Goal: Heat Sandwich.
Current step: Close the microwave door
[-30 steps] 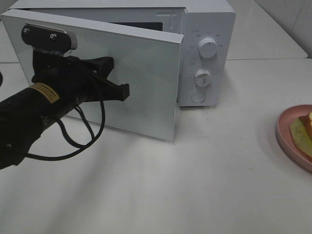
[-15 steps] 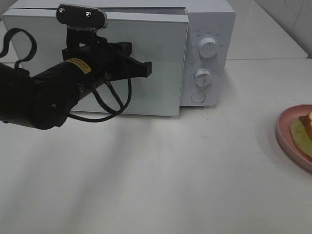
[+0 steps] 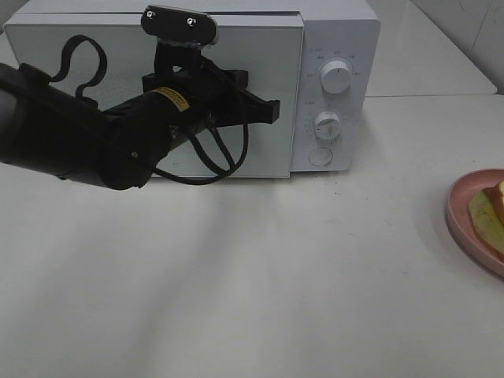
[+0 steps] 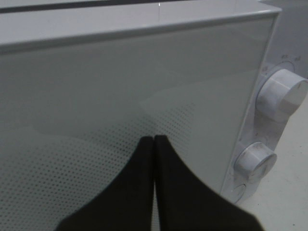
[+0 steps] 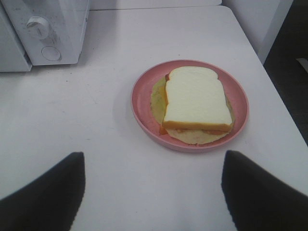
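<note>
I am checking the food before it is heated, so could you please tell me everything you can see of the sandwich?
The sandwich lies flat on a round pink plate, narrower than it. Its top is a slice of white bread with a pale crust. An orange layer shows at the edges beneath, and a yellow-green layer spreads out wider onto the plate. It looks whole. Nothing but the plate touches it; the right end effector hangs open nearby.

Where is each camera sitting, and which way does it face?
Exterior high: above the table, looking down at the microwave; left arm and shut left end effector show.
Left wrist: faces the door; closed fingertips show.
Right wrist: looks down at the sandwich on the plate; open right end effector.
All share the microwave's knobs.
</note>
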{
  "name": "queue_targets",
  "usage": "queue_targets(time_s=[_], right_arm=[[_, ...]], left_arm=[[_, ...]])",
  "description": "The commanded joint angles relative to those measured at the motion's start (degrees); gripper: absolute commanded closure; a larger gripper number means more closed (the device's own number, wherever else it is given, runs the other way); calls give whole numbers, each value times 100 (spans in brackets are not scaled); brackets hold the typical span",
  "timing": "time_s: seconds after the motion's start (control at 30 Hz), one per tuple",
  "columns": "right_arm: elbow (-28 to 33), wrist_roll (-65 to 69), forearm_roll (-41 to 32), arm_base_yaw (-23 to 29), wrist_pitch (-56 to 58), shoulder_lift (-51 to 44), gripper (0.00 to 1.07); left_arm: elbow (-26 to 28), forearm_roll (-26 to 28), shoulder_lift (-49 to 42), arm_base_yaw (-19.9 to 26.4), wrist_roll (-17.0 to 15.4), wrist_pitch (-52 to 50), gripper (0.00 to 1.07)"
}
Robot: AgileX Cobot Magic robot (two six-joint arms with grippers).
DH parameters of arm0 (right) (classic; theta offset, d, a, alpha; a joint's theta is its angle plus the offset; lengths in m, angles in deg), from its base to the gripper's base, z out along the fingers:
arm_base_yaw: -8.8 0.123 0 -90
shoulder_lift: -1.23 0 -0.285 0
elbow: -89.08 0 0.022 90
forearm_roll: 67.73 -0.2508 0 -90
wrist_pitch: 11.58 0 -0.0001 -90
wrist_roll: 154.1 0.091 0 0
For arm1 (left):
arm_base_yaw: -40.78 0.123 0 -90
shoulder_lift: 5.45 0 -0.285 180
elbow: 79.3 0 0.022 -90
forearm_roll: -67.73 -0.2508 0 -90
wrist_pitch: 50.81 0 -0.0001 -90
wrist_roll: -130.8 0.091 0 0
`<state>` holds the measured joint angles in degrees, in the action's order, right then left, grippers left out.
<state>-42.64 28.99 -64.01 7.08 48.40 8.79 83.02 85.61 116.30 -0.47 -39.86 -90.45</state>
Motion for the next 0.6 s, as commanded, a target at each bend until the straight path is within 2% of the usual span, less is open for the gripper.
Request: queue_targets(time_s=[0.03,0.1,0.3,0.6], right_arm=[[0,-57,11,-29,-57,-149,32],[0,-57,11,-29,-57,-149,32],[0,-57,17,-29,-57,-149,32],[0,-57,17,-29,-57,-149,32]], left_arm=[[223,344,74,69,86,-115,106],[367,458,178,97,218,-103,106],[705,596,327,115,229,-34,106],[716,584,315,97,229,46,106]])
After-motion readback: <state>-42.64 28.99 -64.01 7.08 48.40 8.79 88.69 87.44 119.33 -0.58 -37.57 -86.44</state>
